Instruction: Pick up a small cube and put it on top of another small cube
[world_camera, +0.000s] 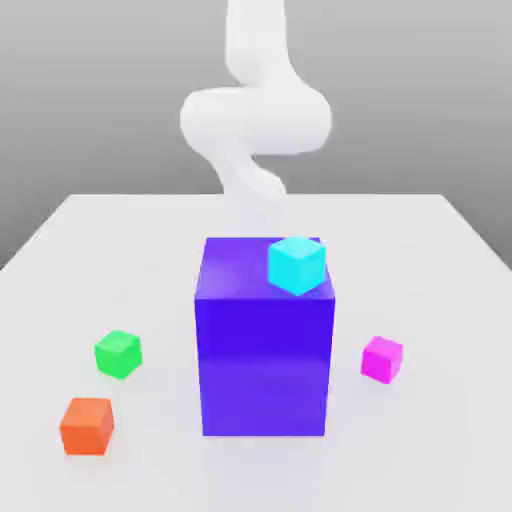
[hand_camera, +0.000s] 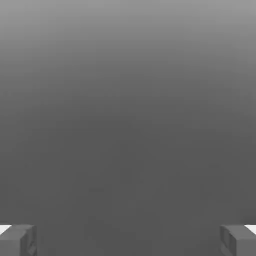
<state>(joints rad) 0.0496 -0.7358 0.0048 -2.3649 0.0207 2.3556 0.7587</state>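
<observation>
The claw (hand_camera: 128, 240) stands wide and empty, its fingertips (hand_camera: 17, 240) apart, while the small magenta cube (world_camera: 382, 358) sits on the white surface (world_camera: 440, 300) at the exterior view's right of the big purple block (world_camera: 263, 345), the green cube (world_camera: 118, 354) well apart at its left.

Four small plain cubes sit in the scene: one bright magenta cube (world_camera: 382, 358), one bright green cube (world_camera: 118, 354), one orange cube (world_camera: 87, 425) and one cyan cube (world_camera: 297, 264). There is one big purple block (world_camera: 264, 350).
</observation>
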